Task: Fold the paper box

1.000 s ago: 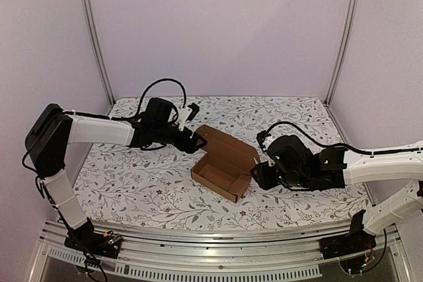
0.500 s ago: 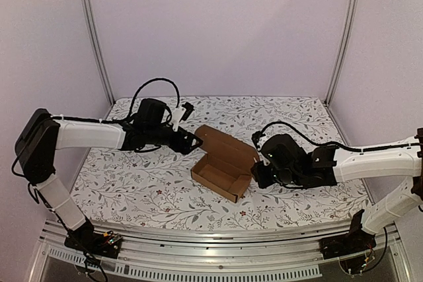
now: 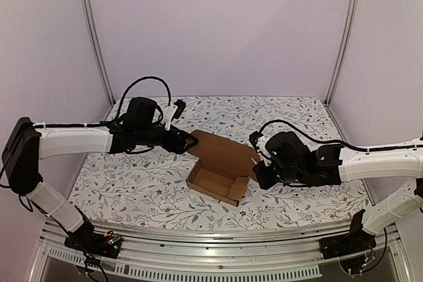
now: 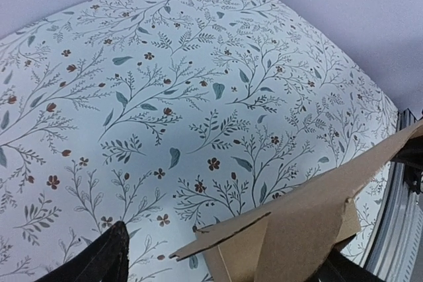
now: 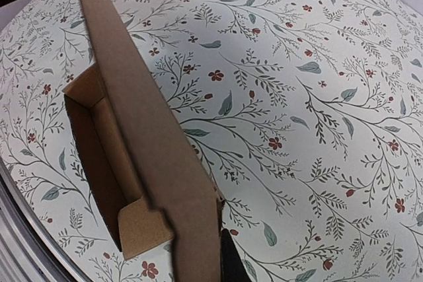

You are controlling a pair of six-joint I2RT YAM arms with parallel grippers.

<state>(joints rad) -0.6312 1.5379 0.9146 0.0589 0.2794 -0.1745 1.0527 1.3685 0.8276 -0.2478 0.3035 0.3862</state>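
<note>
While the right gripper (image 3: 256, 172) pinches the paper box (image 3: 221, 154) by its lid, the left gripper (image 3: 192, 142), jaws apart, should close squarely on the corner before folding.

The paper box (image 4: 310, 222) fills the 4-to-5 o'clock corner, its brown flap edge climbing toward 3 o'clock. The left gripper (image 4: 225, 252) stands spread wide, one black finger (image 4: 99, 262) at 7 o'clock, clear of the cardboard. The floral table cover (image 4: 172, 77) spreads from centre toward 10 o'clock.
</note>
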